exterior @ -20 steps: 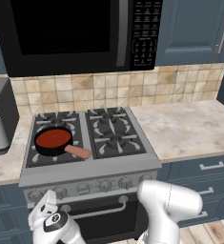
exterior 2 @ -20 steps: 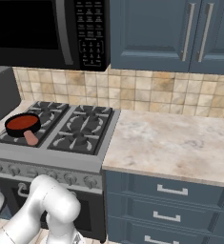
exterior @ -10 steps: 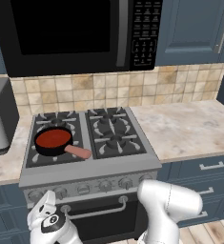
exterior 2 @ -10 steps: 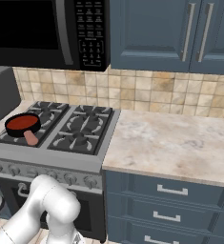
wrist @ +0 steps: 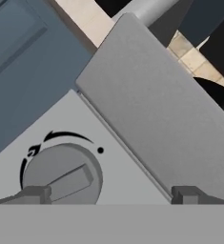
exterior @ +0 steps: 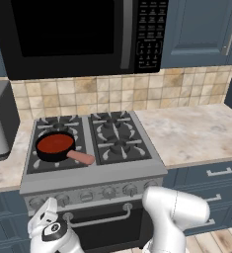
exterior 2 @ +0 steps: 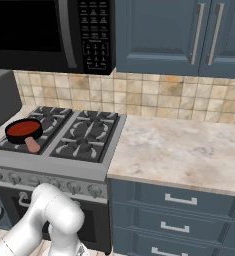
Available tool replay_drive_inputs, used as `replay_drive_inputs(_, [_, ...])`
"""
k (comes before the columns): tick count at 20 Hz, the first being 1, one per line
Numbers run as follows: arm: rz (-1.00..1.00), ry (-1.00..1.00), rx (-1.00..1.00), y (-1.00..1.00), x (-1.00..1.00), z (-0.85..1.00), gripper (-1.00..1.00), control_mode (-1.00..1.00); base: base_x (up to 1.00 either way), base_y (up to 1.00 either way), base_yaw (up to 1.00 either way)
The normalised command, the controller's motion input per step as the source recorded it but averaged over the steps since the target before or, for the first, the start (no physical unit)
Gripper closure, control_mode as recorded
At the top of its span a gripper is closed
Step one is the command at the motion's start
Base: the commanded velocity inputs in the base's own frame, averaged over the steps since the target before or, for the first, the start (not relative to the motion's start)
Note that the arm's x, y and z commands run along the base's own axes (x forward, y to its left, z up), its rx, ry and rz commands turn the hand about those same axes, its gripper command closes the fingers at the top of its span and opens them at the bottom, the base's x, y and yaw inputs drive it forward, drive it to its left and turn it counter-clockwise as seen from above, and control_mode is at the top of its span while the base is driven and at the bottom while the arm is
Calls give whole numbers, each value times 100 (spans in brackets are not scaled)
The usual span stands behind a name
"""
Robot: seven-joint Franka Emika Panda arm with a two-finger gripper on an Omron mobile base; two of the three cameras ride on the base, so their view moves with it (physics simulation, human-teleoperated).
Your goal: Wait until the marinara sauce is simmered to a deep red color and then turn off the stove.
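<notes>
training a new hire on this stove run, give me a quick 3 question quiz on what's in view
1. True or false: the pan sits on the stove's front left burner.
2. What hangs above the stove? A) microwave B) open shelf C) window
3. In the hand view, what round thing lies between the claw's fingertips?

Key: 1 true. 2 A, the microwave. 3 a knob on the stove's front, with the claw open around it, not yet touching.

White Franka arm (exterior: 174,212), glossy rounded shells, fat bulbous link w/ smooth curves. Wrist end (exterior: 51,232) white too, w/ a round dark cap carrying a small white mark. From the right base view: same white tubing (exterior 2: 49,220). Fingertips (wrist: 35,194) small, dark grey, blocky.
</notes>
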Motion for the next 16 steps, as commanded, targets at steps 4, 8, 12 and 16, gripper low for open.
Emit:
replay_drive_inputs(4, [0,0,0,0,0,0,-100,-100,0,0,0])
replay_drive_inputs(8, [0,0,0,0,0,0,-100,-100,0,0,0])
replay_drive_inputs(12, [0,0,0,0,0,0,-100,-100,0,0,0])
replay_drive_inputs(16, [0,0,0,0,1,0,-100,-100,0,0,0])
